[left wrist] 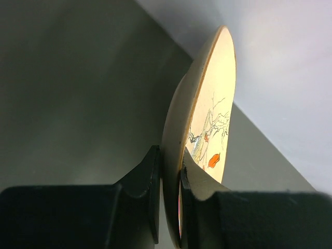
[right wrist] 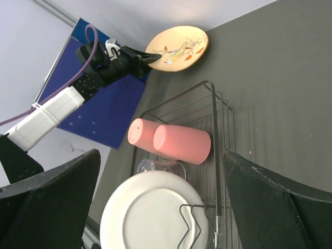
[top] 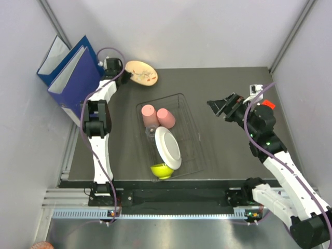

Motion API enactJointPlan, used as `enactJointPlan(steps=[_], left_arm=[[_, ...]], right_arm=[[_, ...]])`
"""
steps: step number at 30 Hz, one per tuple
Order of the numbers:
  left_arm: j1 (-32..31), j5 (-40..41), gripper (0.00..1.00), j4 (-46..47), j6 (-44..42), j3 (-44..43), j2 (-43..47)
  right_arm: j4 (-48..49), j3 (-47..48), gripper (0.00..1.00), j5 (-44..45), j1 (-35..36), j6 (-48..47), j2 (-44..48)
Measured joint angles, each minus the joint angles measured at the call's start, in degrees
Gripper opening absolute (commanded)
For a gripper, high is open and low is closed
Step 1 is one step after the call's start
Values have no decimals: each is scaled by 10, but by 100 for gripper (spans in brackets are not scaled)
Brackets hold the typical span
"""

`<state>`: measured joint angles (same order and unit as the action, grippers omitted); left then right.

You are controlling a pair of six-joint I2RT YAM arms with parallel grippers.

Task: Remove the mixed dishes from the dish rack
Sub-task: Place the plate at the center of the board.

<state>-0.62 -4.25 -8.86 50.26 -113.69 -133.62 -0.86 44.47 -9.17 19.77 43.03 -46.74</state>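
Observation:
My left gripper (top: 126, 72) (left wrist: 170, 202) is shut on the rim of the tan patterned plate (top: 141, 72) (left wrist: 207, 104) (right wrist: 177, 48), held on edge at the far left corner, outside the dish rack (top: 194, 135) (right wrist: 212, 104). In the rack lie two pink cups (top: 148, 115) (top: 166, 118) (right wrist: 181, 142), a clear glass (top: 150, 132) (right wrist: 155, 167), a white plate (top: 167, 147) (right wrist: 150, 212) standing on edge, and a lime-yellow bowl (top: 162, 170) at the near end. My right gripper (top: 215, 106) (right wrist: 166, 199) hangs open to the right of the rack, holding nothing.
A blue ring binder (top: 70, 72) (right wrist: 104, 109) leans against the left wall next to the left arm. A small red cube (top: 267, 104) sits behind the right arm. Grey walls close the table at the back and both sides.

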Motion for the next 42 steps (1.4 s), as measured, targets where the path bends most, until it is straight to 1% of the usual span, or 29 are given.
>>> enactJointPlan(steps=[5, 10, 16, 17, 18, 21, 25, 28, 29, 33, 37, 40, 41, 42], left_arm=[[2, 4, 0, 1, 11, 0, -33], [2, 8, 0, 15, 13, -1, -40], [1, 13, 0, 3, 14, -37, -65], [1, 12, 2, -1, 15, -41, -66], [1, 13, 6, -6, 16, -43, -67], [0, 20, 10, -17, 18, -47, -68], [-1, 24, 22, -24, 23, -48, -68], [-2, 31, 27, -29, 24, -48, -68], [-2, 35, 31, -33, 24, -48, -68], [-2, 54, 36, -58, 24, -40, -68], [5, 55, 38, -74, 23, -37, -68], [14, 56, 42, -79, 21, -30, -68], [16, 57, 47, -82, 21, -27, -68], [18, 56, 65, -82, 21, -23, -68]], right_arm=[[6, -3, 100, -4, 1, -6, -20], [17, -3, 100, -12, 1, -9, -45], [20, -10, 100, -15, 1, -9, -61], [21, -10, 100, -15, 1, -9, -64], [21, -10, 100, -15, 1, -9, -66], [21, -10, 100, -15, 1, -9, -71], [20, -10, 100, -15, 1, -9, -73], [21, -11, 100, -15, 1, -9, -73], [22, -13, 100, -15, 1, -9, -73], [17, -18, 100, -15, 1, -9, -73], [17, -19, 100, -15, 1, -8, -73], [21, -25, 100, -16, 1, -8, -73], [20, -27, 100, -17, 1, -7, -73], [19, -30, 100, -17, 1, -6, -73]])
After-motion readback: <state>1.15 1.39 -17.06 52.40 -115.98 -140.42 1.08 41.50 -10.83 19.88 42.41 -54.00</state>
